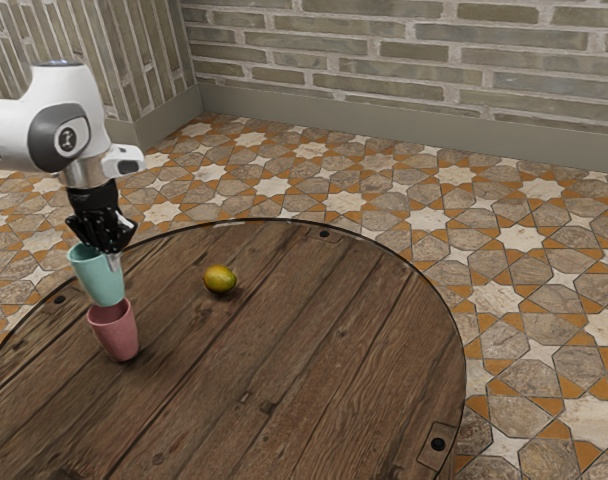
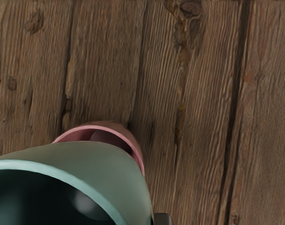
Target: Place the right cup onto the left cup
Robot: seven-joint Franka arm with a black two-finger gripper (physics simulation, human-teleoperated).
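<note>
My gripper points down at the exterior view's left, shut on the teal cup at its rim. The teal cup hangs upright with a slight tilt. Its bottom meets the back rim of the pink cup in that view; whether it touches or has entered the mouth, I cannot tell. The pink cup stands on the table. From the wrist camera, the teal cup looms large and covers most of the pink cup, whose far rim and part of the inside show. A dark fingertip lies beside the teal cup.
A yellow-green fruit rests on the round wooden table, a short way from the cups toward the exterior view's right. Dark metal fittings sit near the table's edge. A brick wall stands beyond the tiled floor.
</note>
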